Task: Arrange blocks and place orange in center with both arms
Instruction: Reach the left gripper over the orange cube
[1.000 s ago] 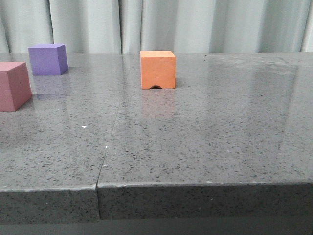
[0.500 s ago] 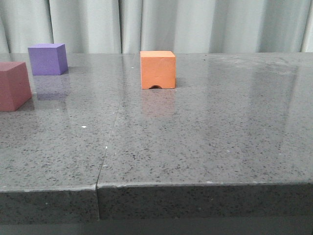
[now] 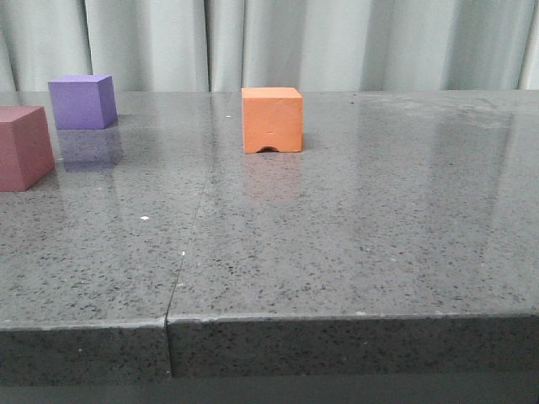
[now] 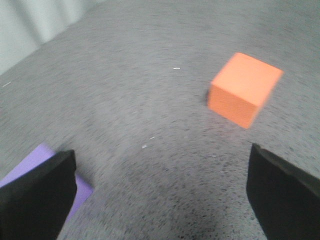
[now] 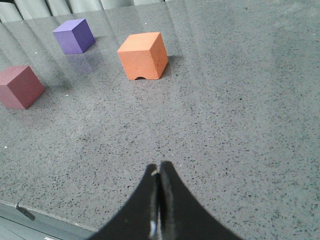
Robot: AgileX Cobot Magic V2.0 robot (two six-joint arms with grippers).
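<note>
In the front view the orange cube (image 3: 271, 119), notch at its near bottom edge, stands mid-table toward the back. The purple cube (image 3: 82, 101) is at the back left and the pink-red cube (image 3: 24, 147) at the left edge. No gripper shows in the front view. My left gripper (image 4: 160, 200) is open and empty above the table; the orange cube (image 4: 243, 89) lies ahead of it and the purple cube (image 4: 35, 167) is partly hidden behind one finger (image 4: 35, 200). My right gripper (image 5: 160, 167) is shut and empty near the front edge, far from the orange (image 5: 143, 56), purple (image 5: 74, 36) and pink-red (image 5: 20, 86) cubes.
The grey speckled table (image 3: 354, 236) has a seam (image 3: 187, 244) running from its front edge toward the back. Its front edge (image 5: 30, 210) lies just beside the right gripper. A pale curtain (image 3: 337, 42) hangs behind the table.
The three cubes have not moved. The pink-red cube looks darker than one second ago, as if shaded. The left wrist view is blurred by motion.
</note>
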